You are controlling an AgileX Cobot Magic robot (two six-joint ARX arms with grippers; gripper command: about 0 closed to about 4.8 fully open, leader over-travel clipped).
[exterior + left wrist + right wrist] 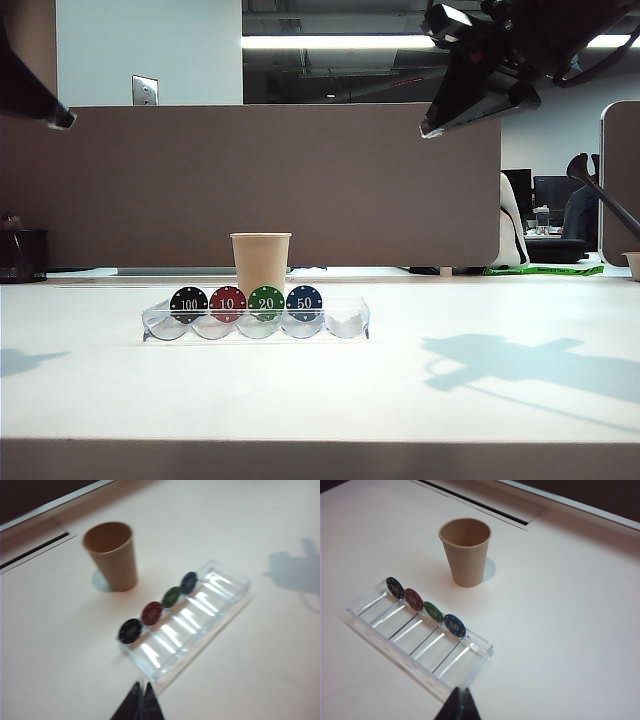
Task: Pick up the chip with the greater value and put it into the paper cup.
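Note:
The chip [189, 303], black with a white "100", stands on edge in the leftmost slot of a clear tray [350, 322]. It shows in both wrist views too: the chip [130, 630] and the chip [395, 587]. Just behind the tray stands the beige paper cup [261, 262], upright and empty (the cup [112, 555], the cup [466, 552]). My left gripper [142, 686] is shut on nothing, high above the table at the far left [66, 120]. The right gripper [461, 691] is also shut and empty, high at the upper right [428, 130].
A red "10" chip [228, 303], a green "20" chip [266, 302] and a blue "50" chip [304, 302] stand beside the black one. The tray's rightmost slot holds no chip. A brown partition [350, 180] closes the back of the white table.

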